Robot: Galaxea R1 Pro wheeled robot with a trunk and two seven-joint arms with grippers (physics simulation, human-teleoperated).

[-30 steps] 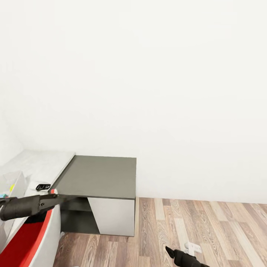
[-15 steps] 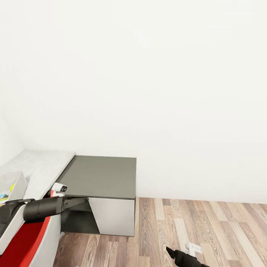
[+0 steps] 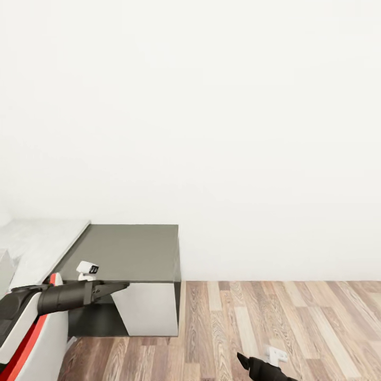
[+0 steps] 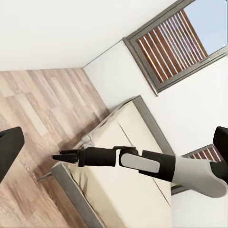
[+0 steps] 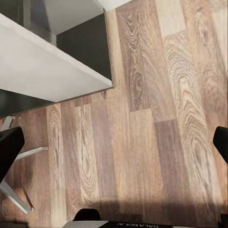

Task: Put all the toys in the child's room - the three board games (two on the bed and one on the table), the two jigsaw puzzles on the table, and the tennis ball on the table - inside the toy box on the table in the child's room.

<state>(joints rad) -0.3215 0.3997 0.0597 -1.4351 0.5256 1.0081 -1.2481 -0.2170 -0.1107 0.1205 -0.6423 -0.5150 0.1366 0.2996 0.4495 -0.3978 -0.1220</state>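
The table's dark grey part (image 3: pixel 127 248) stands against the white wall, with its light grey part (image 3: pixel 42 241) to the left. A grey corner of the toy box (image 3: pixel 4 269) shows at the left edge. My left gripper (image 3: pixel 120 287) hovers at the dark part's front edge, its fingers (image 4: pixel 9 153) spread wide and empty. My right gripper (image 3: pixel 242 360) hangs low over the wood floor with its fingers (image 5: pixel 9 148) also apart and holding nothing. The bed (image 4: pixel 118 190) with its cream mattress appears in the left wrist view, behind my right gripper (image 4: pixel 61 156). The board games, jigsaw puzzles and tennis ball are out of view.
Open wood-plank floor (image 3: pixel 286 323) stretches to the right of the table. A white cabinet front (image 3: pixel 151 312) closes the table's end. Grey-framed windows (image 4: pixel 173 42) sit above the bed. A red and white chair (image 3: pixel 26 338) fills the lower left corner.
The camera has turned right, so the table and toy box slid left in the picture. My left gripper has reached rightward to the dark part's front edge. The right arm has hardly moved.
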